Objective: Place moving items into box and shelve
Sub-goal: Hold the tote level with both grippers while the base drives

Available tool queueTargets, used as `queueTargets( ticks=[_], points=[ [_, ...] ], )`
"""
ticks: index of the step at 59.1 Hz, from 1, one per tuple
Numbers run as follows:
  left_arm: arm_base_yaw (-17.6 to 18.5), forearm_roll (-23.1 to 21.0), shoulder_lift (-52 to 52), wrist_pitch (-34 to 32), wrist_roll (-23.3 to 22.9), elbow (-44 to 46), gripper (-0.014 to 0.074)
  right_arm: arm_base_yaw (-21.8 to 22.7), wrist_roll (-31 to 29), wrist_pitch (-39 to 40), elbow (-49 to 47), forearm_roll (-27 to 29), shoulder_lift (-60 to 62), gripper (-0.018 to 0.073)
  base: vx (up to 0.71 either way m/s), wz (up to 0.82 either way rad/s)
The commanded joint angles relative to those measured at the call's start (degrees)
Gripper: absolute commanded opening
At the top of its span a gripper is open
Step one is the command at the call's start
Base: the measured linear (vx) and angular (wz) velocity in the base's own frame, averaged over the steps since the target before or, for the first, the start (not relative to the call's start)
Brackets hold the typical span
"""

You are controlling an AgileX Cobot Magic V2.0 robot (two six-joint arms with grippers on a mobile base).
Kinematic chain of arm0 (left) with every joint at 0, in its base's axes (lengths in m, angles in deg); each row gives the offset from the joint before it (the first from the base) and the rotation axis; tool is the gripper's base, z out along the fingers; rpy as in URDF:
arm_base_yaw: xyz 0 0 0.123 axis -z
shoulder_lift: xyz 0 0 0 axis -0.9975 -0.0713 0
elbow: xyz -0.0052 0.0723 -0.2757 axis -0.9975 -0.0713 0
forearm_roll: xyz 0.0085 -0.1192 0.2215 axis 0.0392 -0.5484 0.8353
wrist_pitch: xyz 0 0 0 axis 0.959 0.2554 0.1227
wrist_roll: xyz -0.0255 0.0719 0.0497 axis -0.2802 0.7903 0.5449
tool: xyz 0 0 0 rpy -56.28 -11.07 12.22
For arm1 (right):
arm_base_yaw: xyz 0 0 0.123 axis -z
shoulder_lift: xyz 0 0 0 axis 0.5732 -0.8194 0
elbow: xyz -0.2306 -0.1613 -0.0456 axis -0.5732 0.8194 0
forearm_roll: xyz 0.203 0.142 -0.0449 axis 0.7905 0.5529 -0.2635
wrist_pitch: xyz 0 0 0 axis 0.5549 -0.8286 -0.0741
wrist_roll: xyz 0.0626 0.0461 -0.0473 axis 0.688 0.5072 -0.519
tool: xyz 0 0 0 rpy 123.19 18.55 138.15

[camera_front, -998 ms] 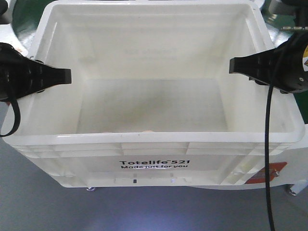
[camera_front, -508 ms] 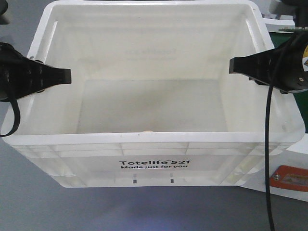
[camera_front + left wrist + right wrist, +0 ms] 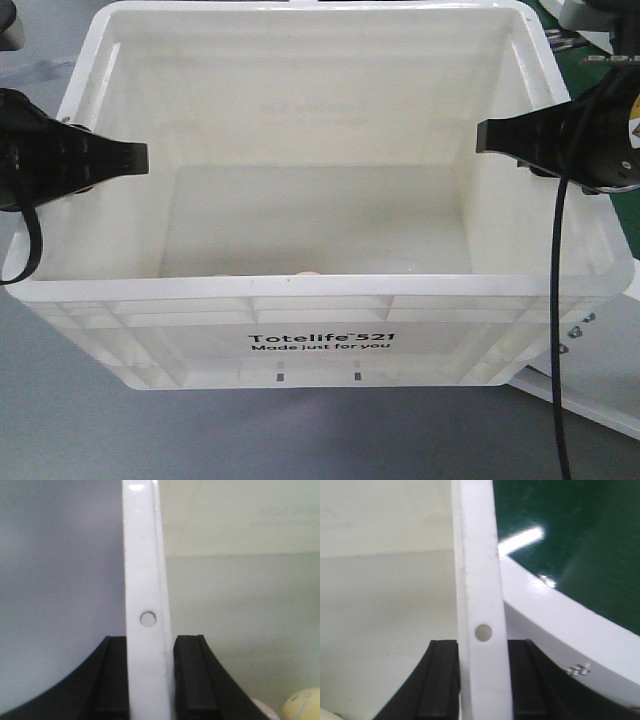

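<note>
Wrist views: end effectors seemingly clamp box rim.

**A:** What sort of place are you in?

**B:** You're in a lab or workshop bay, it seems: bare grey floor, a green-topped desk with a white rim (glossy, catching lamp glare), and a plastic storage box.

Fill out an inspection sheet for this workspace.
Surface: grey floor beneath the tote.
Job's things: large white rectangular plastic tote; pale yellow rounded piece inside, anything else mostly hidden.
Clutter: nothing seen.
Grippers: left gripper and right gripper, jaws shut on opposite rims of the tote.
Cables: black cable hangs across the tote's right corner.
Surroundings: white-rimmed green table at right.
</note>
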Motion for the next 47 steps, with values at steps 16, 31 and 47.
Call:
queueTargets(
  ticks=[16,31,47],
  points=[
    [0.5,4.7,1.9,-7.1,-0.8,2.6,0.0109,0.1,-0.2,4.0,-2.1,-4.4,1.8,-0.0011,-0.12,0.45],
    [0.5,4.7,1.9,-7.1,-0.8,2.6,0.0109,0.1,-0.2,4.0,-2.1,-4.4,1.8,-0.0011,-0.12,0.45],
    [0.5,4.7,1.9,-7.1,-0.8,2.6,0.0109,0.1,-0.2,4.0,-2.1,-4.4,1.8,-0.0011,-0.13,0.52]
  ],
)
